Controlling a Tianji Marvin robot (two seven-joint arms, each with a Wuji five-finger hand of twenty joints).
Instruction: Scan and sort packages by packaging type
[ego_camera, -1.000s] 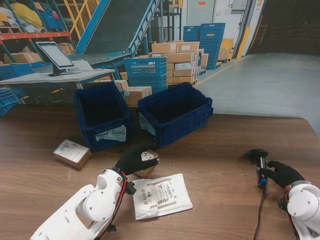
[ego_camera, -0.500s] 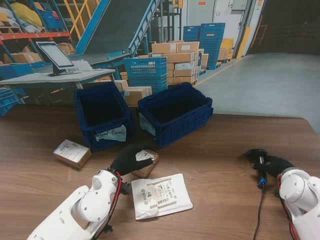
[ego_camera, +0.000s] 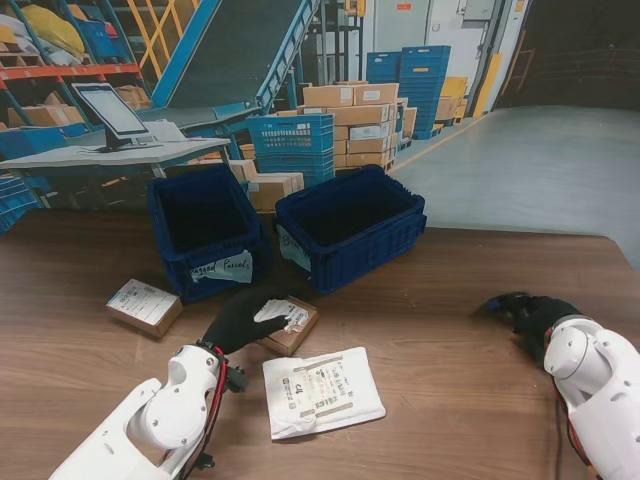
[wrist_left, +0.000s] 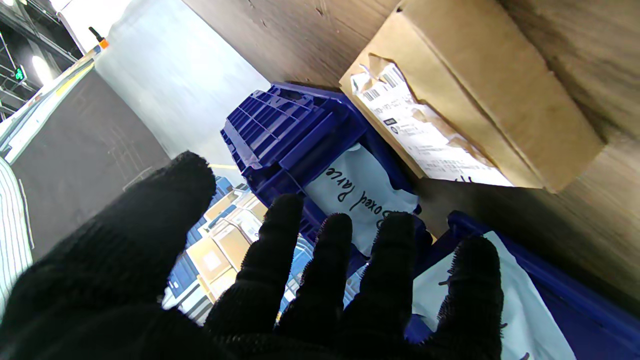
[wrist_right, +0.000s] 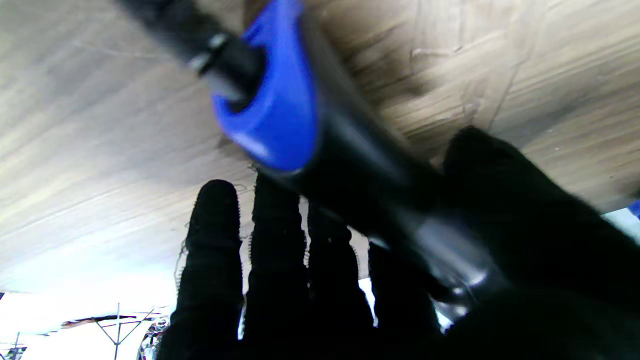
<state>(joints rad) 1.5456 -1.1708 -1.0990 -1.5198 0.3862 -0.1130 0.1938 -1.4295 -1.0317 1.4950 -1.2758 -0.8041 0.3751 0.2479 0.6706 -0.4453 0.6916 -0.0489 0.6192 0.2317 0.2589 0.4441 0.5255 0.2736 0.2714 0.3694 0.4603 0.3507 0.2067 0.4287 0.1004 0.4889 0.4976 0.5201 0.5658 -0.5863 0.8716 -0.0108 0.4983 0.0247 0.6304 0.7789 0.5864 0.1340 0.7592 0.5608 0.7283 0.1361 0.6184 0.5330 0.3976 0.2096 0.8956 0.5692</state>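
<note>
Stand view. Wooden table (ego_camera: 430, 350), dark brown, grained. Two deep blue plastic crates at the far side: left crate (ego_camera: 205, 232) carrying a white handwritten label, right crate (ego_camera: 352, 225) wider, ribbed walls, both showing dark interiors. Small cardboard box (ego_camera: 145, 306) with a white label, lying alone to the left. Second cardboard box (ego_camera: 291, 324) nearer the middle, label torn; the left hand (ego_camera: 243, 318), black knit glove, is over its left part with fingers spread, gripping nothing. White flat poly mailer (ego_camera: 322, 391) with printed label, nearer to me, just beside that box. Right hand (ego_camera: 530, 313), also gloved, at the table's right side, its white forearm shell blocking most of what lies under it. Beyond the table: stacked cartons, blue crates, a monitor on a grey bench.

Left wrist view. Gloved fingers (wrist_left: 330, 270) apart and straight, holding nothing. Brown cardboard box (wrist_left: 480, 95) ahead, corrugated, paper label ripped at one edge. Behind it the blue crates (wrist_left: 295, 130), one labelled in marker script.

Right wrist view. Blurred. Handheld scanner (wrist_right: 320, 145), black body with a blue collar, lies across the palm; thumb and fingers (wrist_right: 215, 260) flank it, but whether they actually clamp it cannot be told.
</note>
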